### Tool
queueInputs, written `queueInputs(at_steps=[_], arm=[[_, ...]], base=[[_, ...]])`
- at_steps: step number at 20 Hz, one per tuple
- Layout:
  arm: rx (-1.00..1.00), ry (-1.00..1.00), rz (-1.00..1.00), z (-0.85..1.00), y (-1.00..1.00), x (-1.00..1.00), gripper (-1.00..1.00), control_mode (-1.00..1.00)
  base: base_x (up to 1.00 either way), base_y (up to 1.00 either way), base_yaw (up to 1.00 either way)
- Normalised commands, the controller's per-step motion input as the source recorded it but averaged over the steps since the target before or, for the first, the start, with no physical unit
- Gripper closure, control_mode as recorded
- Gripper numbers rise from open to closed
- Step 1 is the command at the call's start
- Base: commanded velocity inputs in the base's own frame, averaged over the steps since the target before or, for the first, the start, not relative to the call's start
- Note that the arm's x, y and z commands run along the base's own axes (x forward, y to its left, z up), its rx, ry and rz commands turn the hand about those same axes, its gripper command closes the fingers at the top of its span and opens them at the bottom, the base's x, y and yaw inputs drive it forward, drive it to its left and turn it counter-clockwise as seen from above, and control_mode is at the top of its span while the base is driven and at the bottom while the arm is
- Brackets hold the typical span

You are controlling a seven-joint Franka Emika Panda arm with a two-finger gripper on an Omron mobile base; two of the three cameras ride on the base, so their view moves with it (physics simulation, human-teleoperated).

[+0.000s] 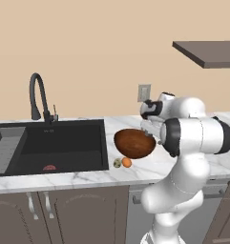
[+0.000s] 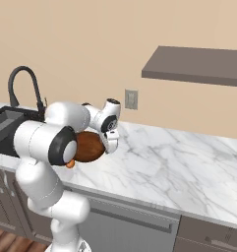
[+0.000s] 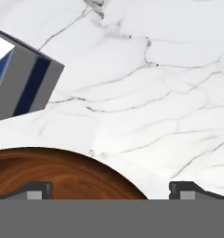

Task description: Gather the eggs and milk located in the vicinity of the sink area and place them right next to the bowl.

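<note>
Right now, in the left base view, you have both eggs (image 1: pixel 122 163) lying on the marble counter (image 1: pixel 88 177) at the near side of the bowl (image 1: pixel 134 143), between it and the sink (image 1: pixel 54 145); the speckled one touches or nearly touches the orange one. Your gripper (image 1: pixel 148 131) hangs at the bowl's far rim, largely masked by the arm's elbow. Eggs roll, so a brush from the bowl or a link could send them toward the counter edge or the basin.

From the right base view, you see the gripper (image 2: pixel 111 141) just beside the bowl (image 2: pixel 88 147), with the arm folded tightly over it. A careless lift or swing could clip the rim and shove the bowl.

Looking through the hand view, your fingertips (image 3: pixel 36 189) stand wide apart with nothing between them, above the bowl's rim (image 3: pixel 62 172). The milk (image 3: pixel 20 83) sits close beside the bowl, apparently already set down. It looks tilted here, though the camera's roll may explain that; knock it while retreating and it could topple.
</note>
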Motion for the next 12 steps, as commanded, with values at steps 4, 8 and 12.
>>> queueInputs(at_steps=[4,8,12], arm=[[0.00,-0.20,0.01,0.01,0.00,-0.03,-1.00,-1.00],[0.00,-0.19,0.02,0.23,0.00,-0.22,-1.00,-1.00],[-0.02,-0.10,0.00,0.42,0.00,-0.60,-1.00,-1.00]], base=[[0.00,0.00,0.00],[0.00,0.00,0.00],[0.00,0.00,0.00]])
